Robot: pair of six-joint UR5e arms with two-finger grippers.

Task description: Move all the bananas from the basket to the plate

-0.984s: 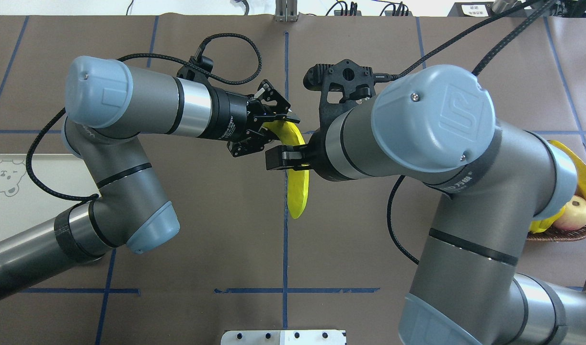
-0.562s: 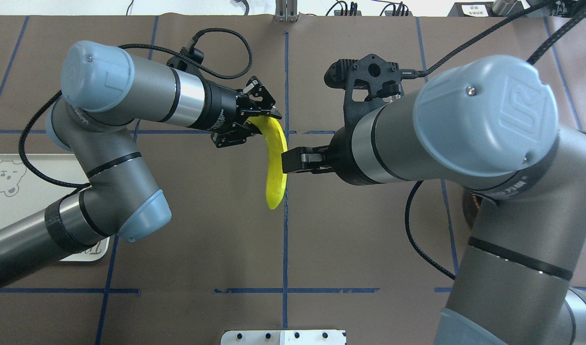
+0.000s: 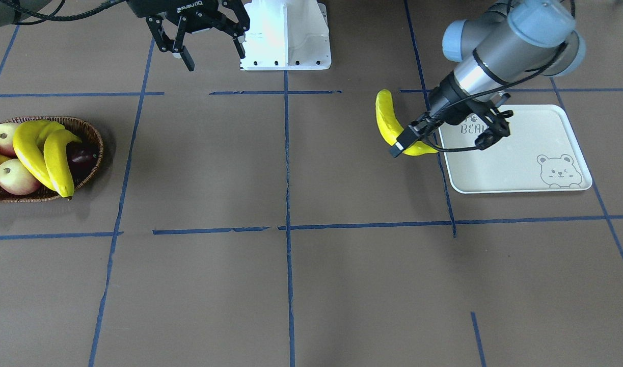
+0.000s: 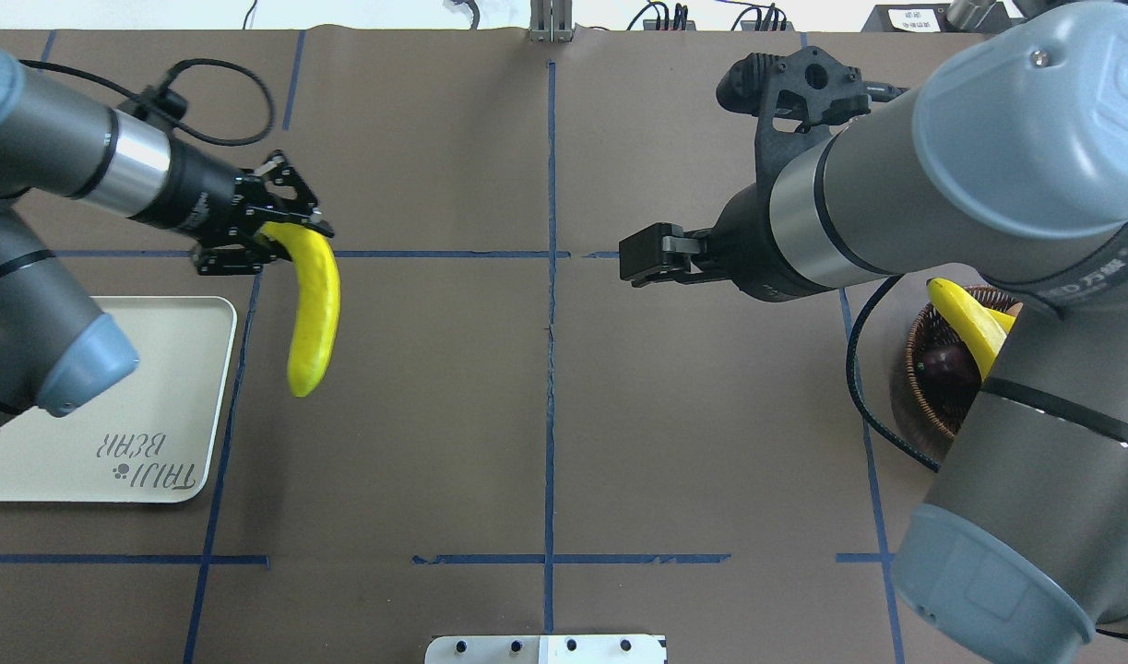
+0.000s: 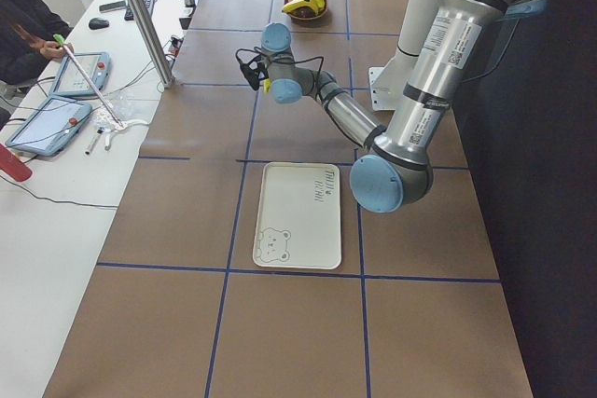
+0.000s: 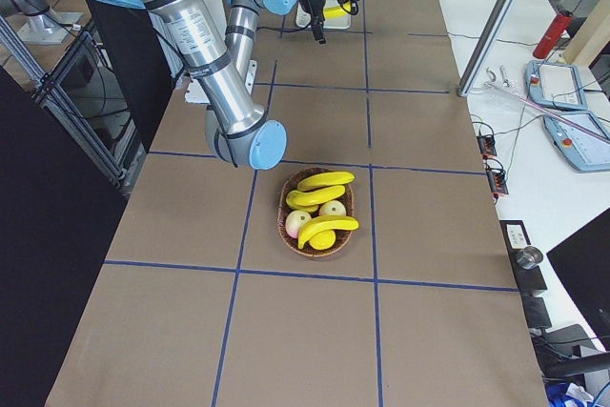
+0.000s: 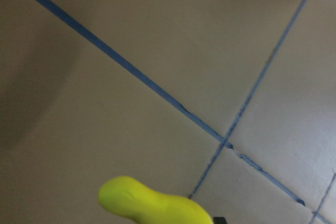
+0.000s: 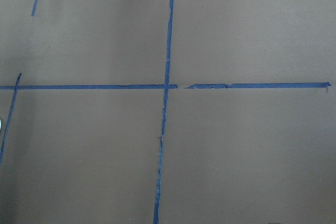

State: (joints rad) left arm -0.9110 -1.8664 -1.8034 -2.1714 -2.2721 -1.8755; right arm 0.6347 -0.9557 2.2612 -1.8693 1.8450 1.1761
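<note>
A long, curved, bright-yellow banana point(image 4: 310, 314) hangs over the table point(image 3: 291, 285) just beside the plate point(image 4: 158, 387). One end is clamped in the jaws of the left gripper point(image 4: 273, 235). The right gripper point(image 3: 213, 57) hovers with its jaws apart. The basket point(image 3: 95, 137) holds three more bananas point(image 3: 33, 148), apples point(image 3: 16, 178) and a dark fruit point(image 3: 82, 155).

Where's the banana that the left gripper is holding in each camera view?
Front-facing: banana centre-right, just left of the plate.
Overhead: left side, right of the plate.
Exterior left: tiny yellow sliver, upper centre-left.
Exterior right: top centre, far off.
Left wrist: bottom edge.
Right wrist: not in view.
Shared landmark: the plate.
</note>
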